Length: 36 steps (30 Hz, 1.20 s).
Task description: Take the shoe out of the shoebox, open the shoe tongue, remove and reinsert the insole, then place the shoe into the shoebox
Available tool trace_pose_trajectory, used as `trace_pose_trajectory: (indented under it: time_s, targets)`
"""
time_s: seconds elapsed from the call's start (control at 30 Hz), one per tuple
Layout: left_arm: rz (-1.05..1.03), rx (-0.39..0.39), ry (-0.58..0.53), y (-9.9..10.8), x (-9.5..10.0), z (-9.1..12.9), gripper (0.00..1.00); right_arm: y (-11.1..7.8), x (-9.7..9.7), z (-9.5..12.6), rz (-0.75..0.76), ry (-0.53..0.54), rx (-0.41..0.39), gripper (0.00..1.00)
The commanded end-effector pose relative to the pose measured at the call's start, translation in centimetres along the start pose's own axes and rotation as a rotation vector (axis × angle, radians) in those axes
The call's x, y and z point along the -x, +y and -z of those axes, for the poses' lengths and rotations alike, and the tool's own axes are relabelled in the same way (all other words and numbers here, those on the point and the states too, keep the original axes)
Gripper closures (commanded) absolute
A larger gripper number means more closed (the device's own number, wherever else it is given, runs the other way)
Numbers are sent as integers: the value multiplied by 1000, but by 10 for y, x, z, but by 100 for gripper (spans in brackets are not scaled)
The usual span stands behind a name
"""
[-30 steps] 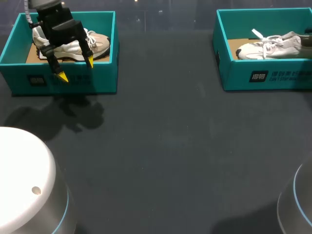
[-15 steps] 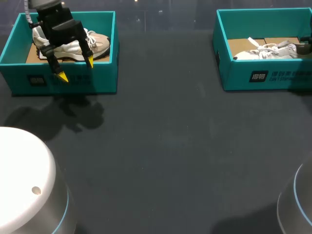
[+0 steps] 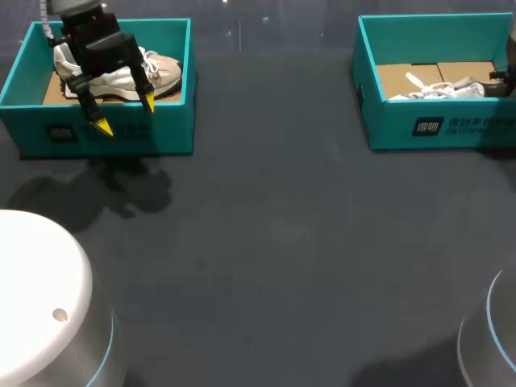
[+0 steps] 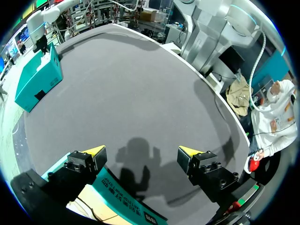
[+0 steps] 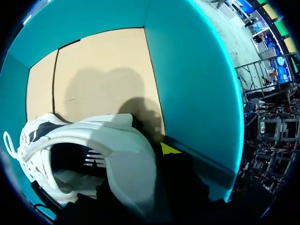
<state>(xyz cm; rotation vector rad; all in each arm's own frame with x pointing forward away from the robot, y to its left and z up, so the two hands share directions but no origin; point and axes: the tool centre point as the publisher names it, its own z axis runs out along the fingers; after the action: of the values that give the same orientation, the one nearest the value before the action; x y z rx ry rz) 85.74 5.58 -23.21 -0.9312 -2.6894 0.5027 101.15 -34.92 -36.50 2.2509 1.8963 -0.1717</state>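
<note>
A: Where is the left claw (image 3: 125, 113)?
B: Above the front wall of the left shoebox (image 3: 173, 129), its fingers wide apart with nothing between them; a beige shoe (image 3: 165, 72) lies inside that box
A: And the white shoe (image 5: 126, 159)?
B: Lying low on the cardboard floor of the right shoebox (image 3: 451, 129), at the counter's (image 3: 274, 242) far right. The right claw (image 5: 164, 152) sits at its heel, one yellow tip showing beside it; whether it grips, I cannot tell

You've got a dark grey table (image 3: 274, 242) with two open teal boxes sitting right on it: the left shoebox (image 3: 173, 129) and the right shoebox (image 3: 387, 129), well apart.
</note>
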Motion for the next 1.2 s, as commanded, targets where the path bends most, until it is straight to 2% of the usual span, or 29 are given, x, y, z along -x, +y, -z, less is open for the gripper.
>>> trace_pose_trajectory:
  time_s: [0.03,0.33,0.43,0.47,0.5,0.97,1.07,1.13,1.2]
  targets:
    - [0,1,1,0,0,0,0,2,-3,-4,1,-5,-6,100]
    - [0,1,1,0,0,0,0,1,-7,-7,1,-14,-17,100]
    - [0,1,1,0,0,0,0,2,-7,-6,0,-15,-19,80]
    - [0,1,1,0,0,0,0,2,-6,-5,0,-15,-18,69]
    - [0,1,1,0,0,0,0,2,-6,-4,-1,-14,-18,65]
    - [0,1,1,0,0,0,0,1,-6,14,-5,17,2,54]
    - [0,1,1,0,0,0,0,-1,-6,21,-5,19,12,48]
    - [0,1,1,0,0,0,0,-1,-7,26,-4,19,16,39]
    - [0,1,1,0,0,0,0,-1,-7,30,-4,18,18,20]
